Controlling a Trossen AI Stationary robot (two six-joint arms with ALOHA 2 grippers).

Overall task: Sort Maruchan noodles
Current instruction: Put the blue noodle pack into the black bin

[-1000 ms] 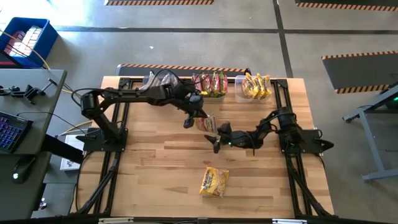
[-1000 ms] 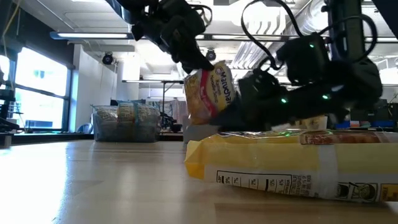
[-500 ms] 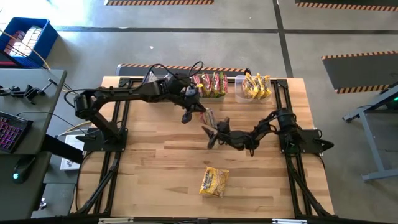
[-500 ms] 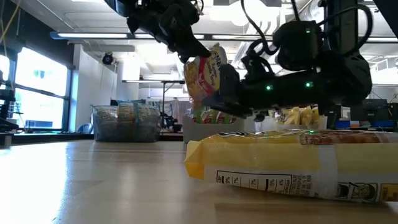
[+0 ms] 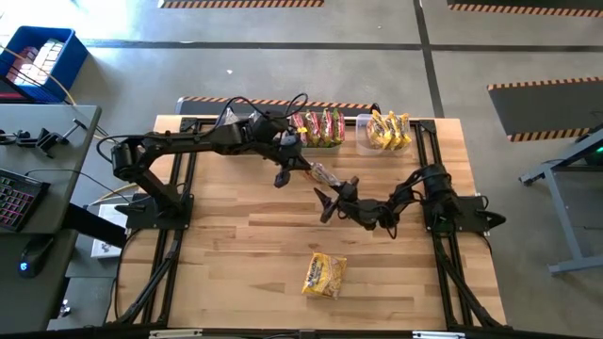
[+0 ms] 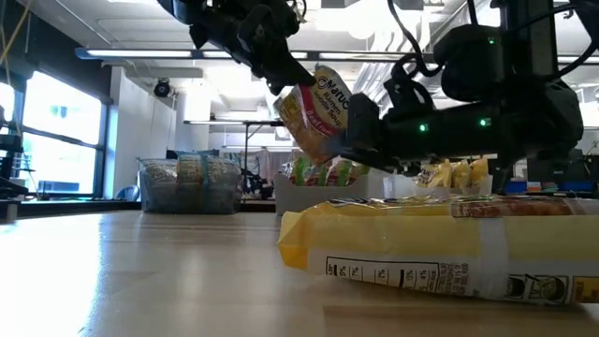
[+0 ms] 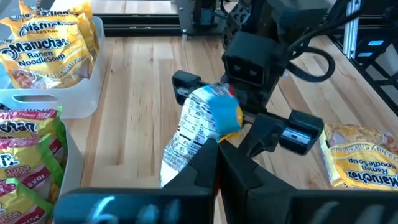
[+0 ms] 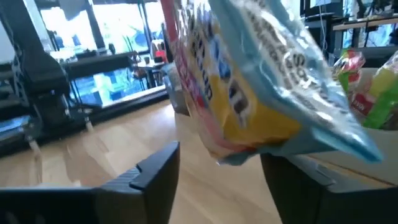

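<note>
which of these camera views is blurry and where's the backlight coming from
Right wrist view: the held packet is smeared and soft, bright windows behind it. Low view: ceiling lights and the window backlight the arms into near silhouettes; the near packet is soft. High view: even light. Left wrist view: the left gripper is out of focus.

I see both my arms as matte black jointed links, with loose black cables looping along the left arm [image 5: 198, 143] and right arm [image 5: 415, 193]; small green indicator lights glow on the right arm's blocky wrist housing [image 6: 487, 94]
</note>
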